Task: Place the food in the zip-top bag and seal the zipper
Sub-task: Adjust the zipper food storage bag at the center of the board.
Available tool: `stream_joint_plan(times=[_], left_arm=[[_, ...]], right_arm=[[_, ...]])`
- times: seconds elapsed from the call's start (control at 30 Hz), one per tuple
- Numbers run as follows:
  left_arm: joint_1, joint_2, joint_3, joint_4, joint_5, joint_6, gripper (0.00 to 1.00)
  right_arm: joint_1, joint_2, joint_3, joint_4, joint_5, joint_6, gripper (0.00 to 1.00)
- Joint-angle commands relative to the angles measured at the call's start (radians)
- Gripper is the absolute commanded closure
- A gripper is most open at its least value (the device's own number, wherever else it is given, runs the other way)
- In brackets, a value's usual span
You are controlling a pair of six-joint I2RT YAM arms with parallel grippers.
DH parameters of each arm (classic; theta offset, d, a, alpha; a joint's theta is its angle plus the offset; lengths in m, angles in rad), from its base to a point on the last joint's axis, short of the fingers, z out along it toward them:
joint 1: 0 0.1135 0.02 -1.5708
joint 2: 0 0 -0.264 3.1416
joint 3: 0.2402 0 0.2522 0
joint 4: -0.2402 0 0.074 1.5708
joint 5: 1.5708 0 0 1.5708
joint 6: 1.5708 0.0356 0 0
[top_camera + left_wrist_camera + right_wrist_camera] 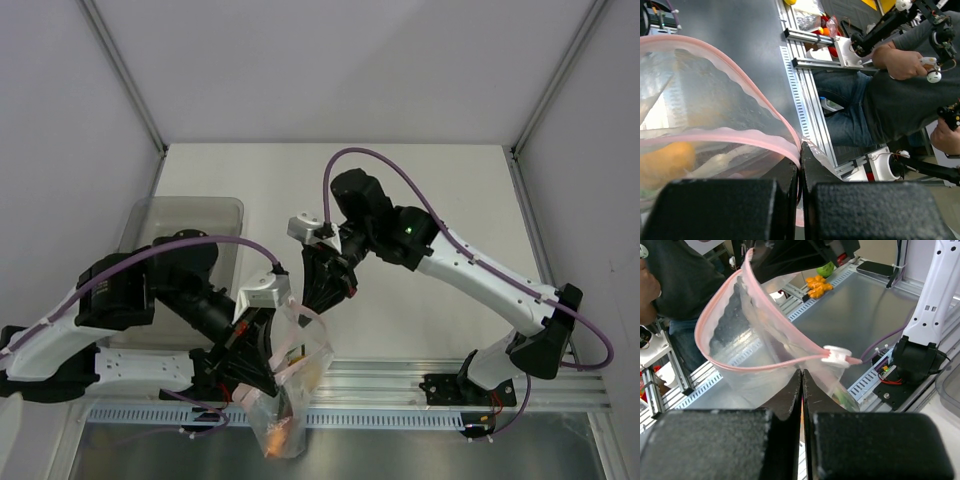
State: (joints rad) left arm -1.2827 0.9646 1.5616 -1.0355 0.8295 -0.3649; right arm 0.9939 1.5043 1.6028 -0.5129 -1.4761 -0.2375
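The zip-top bag [300, 345] hangs open between both grippers over the table's near edge. My left gripper [800, 152] is shut on the pink zipper [730, 136] at one end of the mouth. Orange food [665, 161] and a pale piece lie inside the bag. My right gripper [802, 372] is shut, its tips just under the zipper [765, 365], next to the white slider [836, 355]. Whether bag film is caught between them I cannot tell. More orange and green food [819, 285] lies on the grey metal shelf below the rail.
A translucent grey bin [190, 215] stands at the table's left, behind the left arm. An aluminium rail [400, 378] runs along the near edge. A seated person [900, 95] holding controllers is beyond that edge.
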Motion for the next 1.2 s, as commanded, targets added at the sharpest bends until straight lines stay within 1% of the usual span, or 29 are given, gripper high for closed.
stream_joint_plan(times=[0.0,0.07,0.13,0.2,0.23,0.27,0.37,0.43,0.47,0.5,0.53,0.63,0.8,0.97,1.17], left_arm=[[-0.004,-0.030,0.017,-0.001,-0.053,0.021,0.99],[-0.006,-0.044,0.000,-0.011,-0.128,0.021,0.99],[-0.004,-0.072,-0.040,-0.011,-0.170,0.017,0.99],[-0.004,-0.092,-0.064,0.034,-0.168,0.003,1.00],[-0.004,-0.108,-0.095,0.054,-0.155,-0.011,1.00],[-0.004,-0.112,-0.100,0.075,-0.132,-0.017,0.99],[-0.004,-0.118,-0.110,0.091,-0.081,-0.028,0.99],[-0.006,-0.119,-0.110,0.115,-0.047,-0.040,0.99],[-0.004,-0.116,-0.106,0.120,-0.026,-0.040,0.99],[-0.006,-0.113,-0.104,0.130,0.006,-0.043,0.99],[-0.004,-0.109,-0.101,0.132,0.019,-0.042,0.99],[-0.004,-0.081,-0.087,0.129,0.078,-0.037,1.00],[-0.004,-0.038,-0.063,0.118,0.140,-0.019,0.99],[-0.006,-0.010,-0.015,0.083,0.146,0.009,0.99],[-0.004,0.000,0.000,0.072,0.149,0.023,0.99]], right_arm=[[0.003,-0.041,0.011,-0.001,-0.096,0.010,1.00],[-0.001,-0.064,-0.009,0.057,-0.056,0.056,1.00],[-0.004,-0.090,-0.062,0.161,-0.021,0.141,1.00],[-0.009,-0.133,-0.115,0.256,0.010,0.235,1.00],[-0.024,-0.144,-0.157,0.336,0.016,0.271,1.00],[-0.035,-0.151,-0.167,0.359,0.008,0.289,0.92],[-0.064,-0.125,-0.153,0.370,-0.018,0.308,0.58],[-0.067,-0.104,-0.130,0.361,-0.027,0.307,0.51],[-0.069,-0.093,-0.106,0.360,-0.033,0.305,0.43],[-0.069,-0.069,-0.093,0.358,-0.050,0.303,0.39],[-0.069,-0.055,-0.080,0.356,-0.058,0.302,0.34],[-0.072,-0.015,-0.029,0.340,-0.078,0.285,0.30],[-0.077,0.022,0.023,0.343,-0.115,0.293,0.28],[-0.046,0.036,0.063,0.258,-0.173,0.242,0.33],[-0.001,-0.006,0.026,0.266,-0.174,0.222,0.41]])
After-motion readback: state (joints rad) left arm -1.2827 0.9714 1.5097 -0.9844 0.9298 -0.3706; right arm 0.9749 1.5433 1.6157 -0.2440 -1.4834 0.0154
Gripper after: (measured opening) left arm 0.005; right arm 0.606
